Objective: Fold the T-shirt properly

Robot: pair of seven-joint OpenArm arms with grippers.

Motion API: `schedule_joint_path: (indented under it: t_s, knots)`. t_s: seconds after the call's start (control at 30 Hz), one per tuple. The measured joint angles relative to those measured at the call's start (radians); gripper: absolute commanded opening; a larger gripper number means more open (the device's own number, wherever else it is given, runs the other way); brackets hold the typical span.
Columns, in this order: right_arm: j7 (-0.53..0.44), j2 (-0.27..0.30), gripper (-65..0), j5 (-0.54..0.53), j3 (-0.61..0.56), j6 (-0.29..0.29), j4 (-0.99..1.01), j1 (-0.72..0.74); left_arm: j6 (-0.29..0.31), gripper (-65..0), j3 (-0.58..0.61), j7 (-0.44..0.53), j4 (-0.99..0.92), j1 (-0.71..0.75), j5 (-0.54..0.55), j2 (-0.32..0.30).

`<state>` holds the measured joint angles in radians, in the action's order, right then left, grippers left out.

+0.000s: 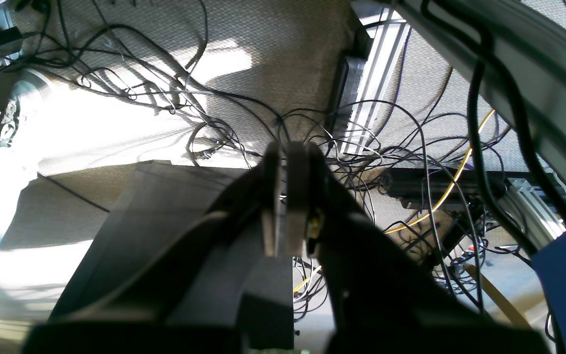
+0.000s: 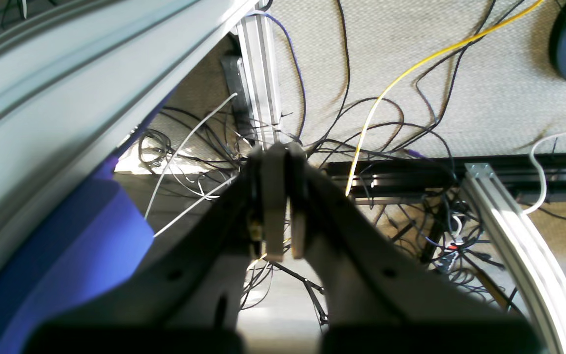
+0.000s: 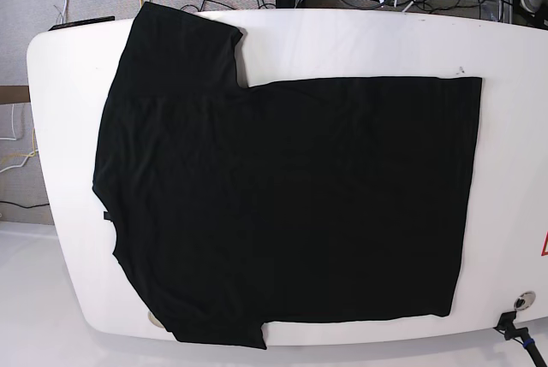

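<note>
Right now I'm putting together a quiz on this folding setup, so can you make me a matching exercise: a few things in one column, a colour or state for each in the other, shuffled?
Things:
1. T-shirt
2. table
3. left gripper
4. yellow cable

States:
A. lying on the carpet among dark wires
B. spread flat, plain black side up
C. shut, holding nothing, off the table's edge
D. white, under the cloth

Pairs: 1-B, 2-D, 3-C, 4-A
</note>
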<state>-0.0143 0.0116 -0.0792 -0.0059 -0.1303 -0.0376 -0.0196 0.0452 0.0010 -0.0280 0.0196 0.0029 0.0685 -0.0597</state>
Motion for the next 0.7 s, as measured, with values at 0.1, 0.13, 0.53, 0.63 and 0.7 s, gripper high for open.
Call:
schedule_joint_path:
  t_s: [0.1,0.13,0.53,0.63,0.7]
  knots:
    - [0.009,0.002,-65.0,0.001,-0.002,-0.001,-0.002,0.002,0.008,-65.0,0.0,0.008,0.001,0.0,0.009,0.0]
    - [0.012,0.004,-65.0,0.001,-0.002,-0.001,-0.006,0.001,0.008,-65.0,0.0,0.019,0.001,0.0,0.009,0.0]
    - [0.015,0.072,-64.1,-0.06,-0.002,-0.002,-0.039,-0.067,0.191,-64.5,-0.008,0.051,0.085,0.066,0.011,-0.051]
    - [0.018,0.026,-64.1,-0.048,-0.002,0.019,-0.034,-0.062,0.163,-64.5,-0.008,0.041,0.056,0.061,0.0,-0.021]
    - [0.017,-0.01,-64.1,-0.048,-0.002,-0.008,-0.034,-0.06,0.19,-64.5,-0.008,0.047,0.056,0.061,0.001,0.001]
